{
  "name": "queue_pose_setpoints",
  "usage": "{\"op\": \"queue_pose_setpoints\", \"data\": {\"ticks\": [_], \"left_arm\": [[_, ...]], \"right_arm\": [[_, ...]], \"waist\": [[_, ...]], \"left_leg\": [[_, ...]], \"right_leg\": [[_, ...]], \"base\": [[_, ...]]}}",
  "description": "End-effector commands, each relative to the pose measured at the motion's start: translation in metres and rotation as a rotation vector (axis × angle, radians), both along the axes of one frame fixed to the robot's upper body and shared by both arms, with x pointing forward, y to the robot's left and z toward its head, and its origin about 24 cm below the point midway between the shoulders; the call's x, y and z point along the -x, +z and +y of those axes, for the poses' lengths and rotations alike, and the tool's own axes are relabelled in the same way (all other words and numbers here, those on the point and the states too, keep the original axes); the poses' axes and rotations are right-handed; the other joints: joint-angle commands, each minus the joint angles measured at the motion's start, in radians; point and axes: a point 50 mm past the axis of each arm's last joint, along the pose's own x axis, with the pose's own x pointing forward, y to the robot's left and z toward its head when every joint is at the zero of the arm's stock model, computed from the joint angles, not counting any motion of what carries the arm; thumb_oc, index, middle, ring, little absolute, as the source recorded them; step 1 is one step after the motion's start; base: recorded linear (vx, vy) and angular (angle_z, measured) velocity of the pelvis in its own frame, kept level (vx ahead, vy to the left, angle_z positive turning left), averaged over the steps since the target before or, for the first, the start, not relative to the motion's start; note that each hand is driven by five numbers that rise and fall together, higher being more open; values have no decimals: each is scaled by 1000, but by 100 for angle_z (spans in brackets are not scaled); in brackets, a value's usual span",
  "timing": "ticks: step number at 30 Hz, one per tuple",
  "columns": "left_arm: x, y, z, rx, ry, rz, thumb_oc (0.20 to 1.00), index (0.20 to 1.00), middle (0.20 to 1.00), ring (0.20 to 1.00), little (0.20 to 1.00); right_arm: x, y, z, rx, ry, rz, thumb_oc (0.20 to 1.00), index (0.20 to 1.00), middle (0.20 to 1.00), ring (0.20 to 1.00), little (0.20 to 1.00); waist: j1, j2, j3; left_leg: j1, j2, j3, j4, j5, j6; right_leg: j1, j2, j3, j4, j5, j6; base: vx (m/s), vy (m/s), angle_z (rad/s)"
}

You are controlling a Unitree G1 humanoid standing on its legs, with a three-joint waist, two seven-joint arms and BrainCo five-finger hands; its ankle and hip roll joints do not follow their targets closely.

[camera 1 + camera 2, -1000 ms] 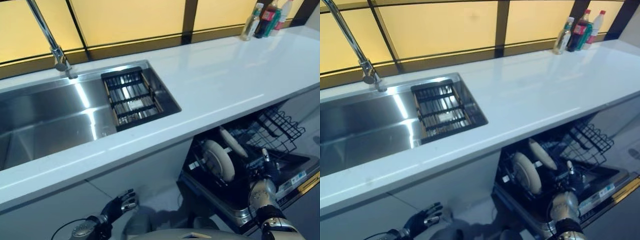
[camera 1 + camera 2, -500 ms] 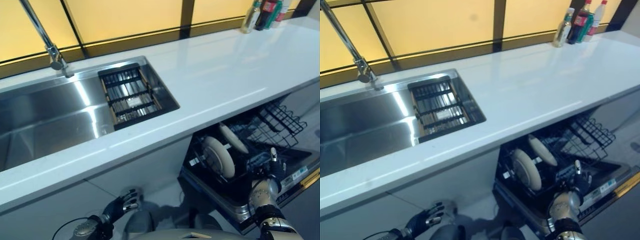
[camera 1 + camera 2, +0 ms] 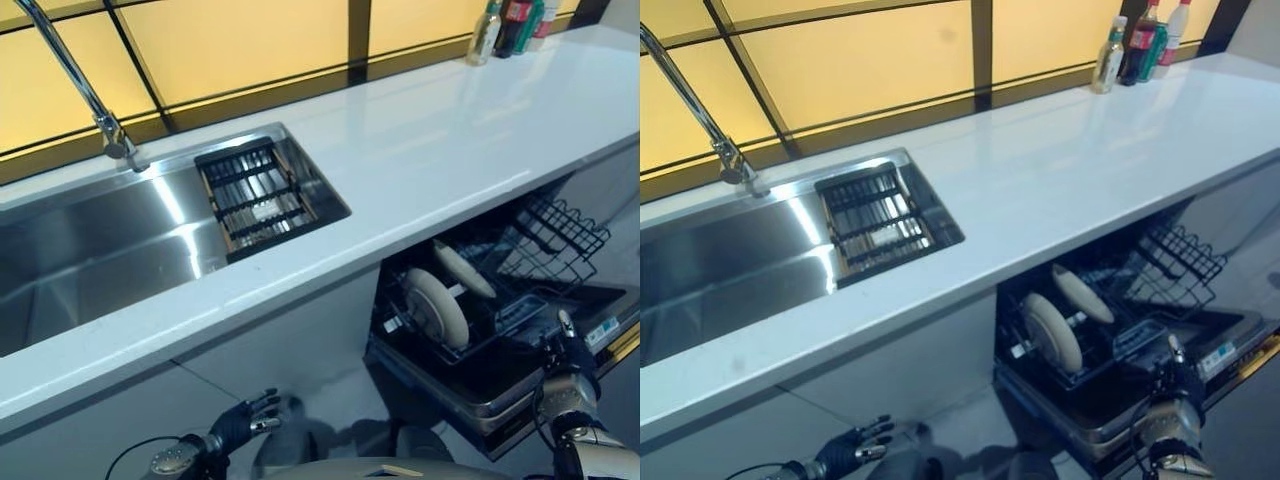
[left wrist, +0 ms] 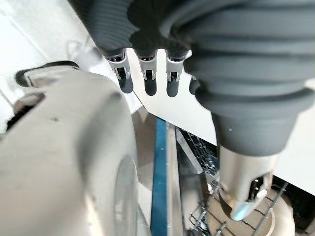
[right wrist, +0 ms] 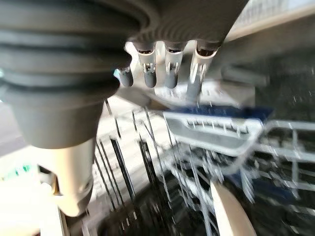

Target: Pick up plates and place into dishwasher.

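Two cream plates stand on edge in the open dishwasher's lower rack [image 3: 545, 235]; the larger plate [image 3: 437, 308] is in front and the other plate [image 3: 463, 270] leans behind it. My right hand [image 3: 568, 368] hovers by the front edge of the dishwasher door, to the right of the plates, open and holding nothing. In the right wrist view its straight fingers [image 5: 170, 69] point over the wire rack, with a plate's rim [image 5: 226, 211] below them. My left hand [image 3: 245, 420] hangs low by the cabinet front, open and empty, its fingers [image 4: 147, 73] straight.
A long white counter [image 3: 450, 140] runs above the dishwasher. A steel sink [image 3: 100, 250] with a tall faucet [image 3: 75, 80] and a slatted drain tray [image 3: 258, 195] is on the left. Several bottles [image 3: 510, 18] stand at the far right corner.
My right hand has drawn back from the rack, to the right, toward the door's front edge. The left hand has barely moved. The camera has shifted slightly.
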Motion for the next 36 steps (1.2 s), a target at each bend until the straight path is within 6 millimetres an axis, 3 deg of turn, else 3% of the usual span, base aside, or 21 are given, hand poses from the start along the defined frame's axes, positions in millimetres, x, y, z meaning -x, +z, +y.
{"op": "queue_pose_setpoints", "data": {"ticks": [1,13,19,27,33,36], "left_arm": [[-13,17,2,44,-24,-78,1000,1000,1000,1000,1000],[-20,24,-12,102,-92,-119,1000,1000,1000,1000,1000],[-23,27,-20,127,-88,-140,1000,1000,1000,1000,1000],[-32,32,-24,145,-63,-178,1000,1000,1000,1000,1000],[-38,40,-28,151,-73,-201,1000,1000,1000,1000,1000],[-49,49,-30,154,-79,-242,1000,1000,1000,1000,1000]], "right_arm": [[-12,12,-6,9,29,-61,1000,1000,1000,1000,1000],[-25,4,11,-214,-126,-190,1000,1000,1000,1000,1000],[-63,26,28,-237,-96,-284,1000,1000,1000,1000,1000],[-81,42,29,-385,-211,-434,1000,1000,1000,1000,1000],[-90,65,14,-307,-212,-459,1000,1000,1000,1000,1000],[-105,86,15,-210,-156,-455,1000,1000,1000,1000,1000]], "waist": [[39,-4,11],[83,12,36],[97,30,52],[120,41,73],[143,36,88],[152,32,107]], "left_leg": [[-93,8,-15,71,23,47],[-153,31,-79,114,38,20],[-158,35,-101,91,70,4],[-159,38,-128,41,111,-14],[-175,43,-151,24,134,-24],[-192,40,-169,8,151,-28]], "right_leg": [[-25,-4,-6,-19,84,8],[-32,20,-30,-3,73,-10],[-27,22,-41,0,68,-19],[-20,18,-65,-13,64,-24],[-18,18,-89,-28,72,-23],[-30,20,-97,-38,78,-24]], "base": [[18,-29,14],[53,-42,7],[33,23,9],[3,46,10],[-2,-5,20],[-115,-15,16]]}}
